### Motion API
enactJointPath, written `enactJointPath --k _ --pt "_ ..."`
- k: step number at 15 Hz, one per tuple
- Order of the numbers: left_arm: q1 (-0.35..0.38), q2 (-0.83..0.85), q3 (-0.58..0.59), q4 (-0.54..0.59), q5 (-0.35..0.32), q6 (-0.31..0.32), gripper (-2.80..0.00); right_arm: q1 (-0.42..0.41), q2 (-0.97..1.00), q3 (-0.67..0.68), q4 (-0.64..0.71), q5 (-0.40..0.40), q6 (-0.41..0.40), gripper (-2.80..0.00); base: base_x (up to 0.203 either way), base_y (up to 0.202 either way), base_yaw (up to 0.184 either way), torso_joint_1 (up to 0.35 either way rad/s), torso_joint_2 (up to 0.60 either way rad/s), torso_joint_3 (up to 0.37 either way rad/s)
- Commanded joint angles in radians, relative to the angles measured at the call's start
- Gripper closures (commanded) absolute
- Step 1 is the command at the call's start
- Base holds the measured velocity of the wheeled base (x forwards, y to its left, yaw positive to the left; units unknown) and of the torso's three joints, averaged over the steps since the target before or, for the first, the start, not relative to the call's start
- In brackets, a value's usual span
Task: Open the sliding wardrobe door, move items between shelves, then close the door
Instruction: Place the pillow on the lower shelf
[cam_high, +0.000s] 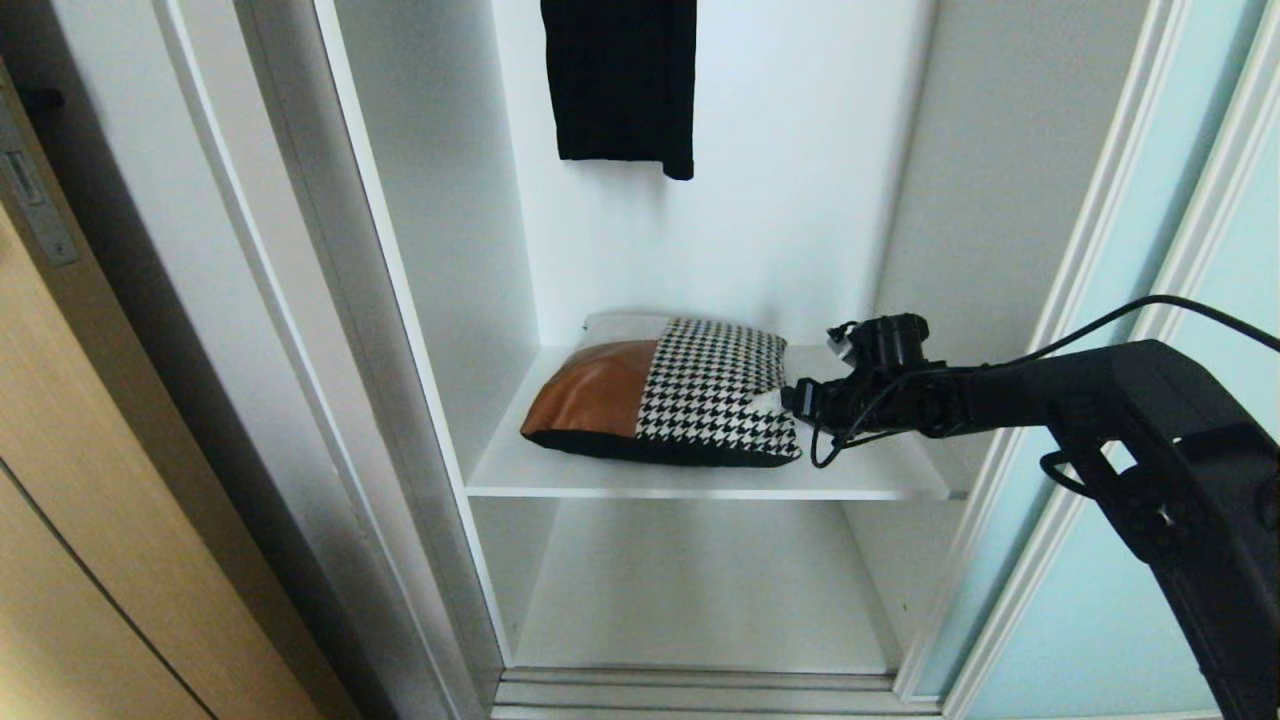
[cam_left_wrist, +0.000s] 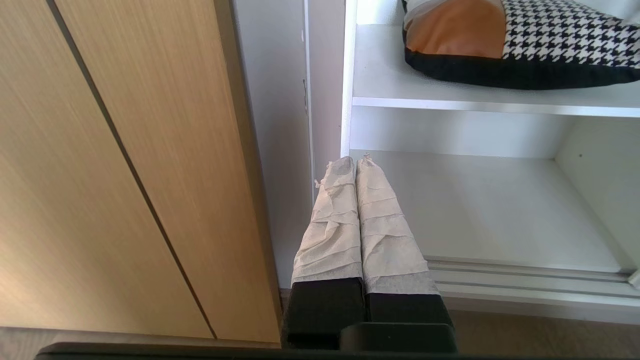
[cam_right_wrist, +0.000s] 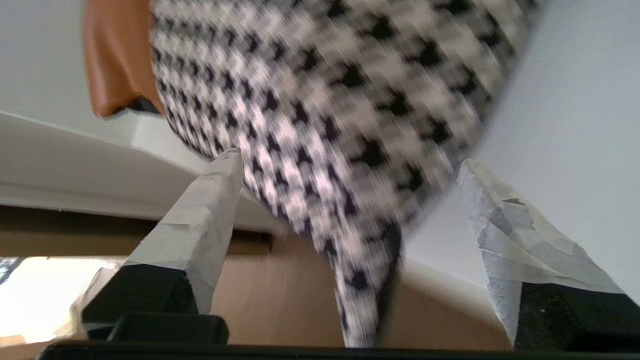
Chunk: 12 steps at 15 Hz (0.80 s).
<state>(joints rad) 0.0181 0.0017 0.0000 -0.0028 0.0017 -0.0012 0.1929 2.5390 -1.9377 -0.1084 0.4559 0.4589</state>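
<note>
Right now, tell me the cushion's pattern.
Tan-brown leather beside black-and-white houndstooth on the cushion; clearest in the head view.

one cushion (cam_high: 665, 392) lies in the wardrobe. two white shelves show: the upper shelf (cam_high: 700, 472) bearing it and the lower shelf (cam_high: 700, 590) beneath. one black garment (cam_high: 620, 80) hangs above. one frosted sliding door (cam_high: 1120, 600) stands at the right, one wood-grain door (cam_high: 60, 520) at the left. two grippers: the right gripper (cam_high: 790, 400) and the left gripper (cam_left_wrist: 354, 160).
</note>
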Motion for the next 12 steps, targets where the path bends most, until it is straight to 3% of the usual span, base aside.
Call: enactJointPath --k 1,12 --pt "0.0 0.001 0.0 0.0 0.0 0.0 0.0 0.013 0.053 0.0 -0.077 -0.004 0.004 -2.8 0.0 0.0 0.0 0.0 0.0 0.0" --pt "0.0 0.001 0.0 0.0 0.0 0.0 0.0 0.017 0.056 0.009 -0.021 -0.002 0.002 -2.8 0.0 0.0 0.0 0.0 0.0 0.0"
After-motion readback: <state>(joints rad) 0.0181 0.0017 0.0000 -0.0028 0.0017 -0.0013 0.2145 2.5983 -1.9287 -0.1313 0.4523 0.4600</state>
